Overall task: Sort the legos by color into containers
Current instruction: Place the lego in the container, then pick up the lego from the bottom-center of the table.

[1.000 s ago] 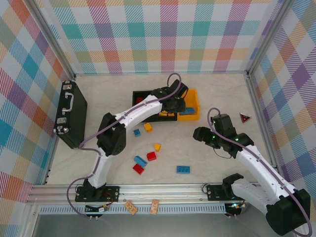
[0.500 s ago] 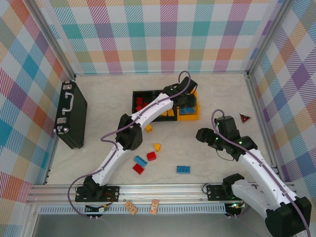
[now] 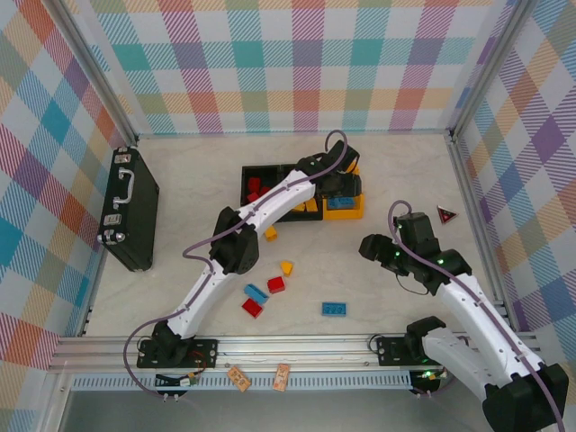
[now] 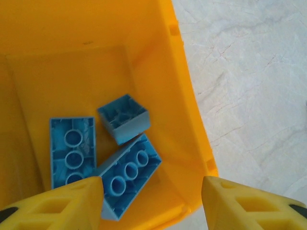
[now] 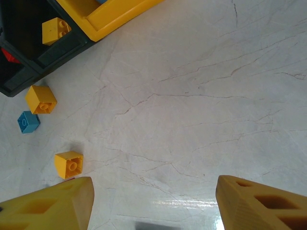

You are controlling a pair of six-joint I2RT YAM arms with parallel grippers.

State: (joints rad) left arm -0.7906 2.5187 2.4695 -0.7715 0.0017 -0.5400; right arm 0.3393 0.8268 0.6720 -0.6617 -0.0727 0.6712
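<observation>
Jaws of the left gripper (image 4: 151, 206) now stand apart with nothing between them. A second ago they were about a third open, and they have widened steadily since. In that time the left arm has swung from over the middle black bin (image 3: 309, 206) to directly above the orange-yellow bin (image 4: 96, 24), where it hangs. Below the yellow pads, three blue bricks (image 4: 123, 118) lie studs-down on the bin floor, two long ones and a small square one leaning between them. I judge that one of them has just been let go, though I cannot tell which.

That reads as a blue delivery finished, with the left arm free for the next pick.

Jaws of the right gripper (image 5: 153, 201) are also apart and empty, and their gap has not changed. That gripper hovers over bare tabletop (image 5: 201, 96) and has barely moved.

Loose legos still wait on the tabletop:
- two yellow bricks (image 5: 40, 99) and a small blue brick (image 5: 29, 121) near the containers
- two red bricks (image 3: 276, 284)
- a blue brick (image 3: 256, 292) beside the red ones
- another blue brick (image 3: 335, 309) nearer the right arm

The far-left black bin (image 3: 255, 186) holds red pieces and the middle one holds yellow, so the sorting looks well under way but not done.
</observation>
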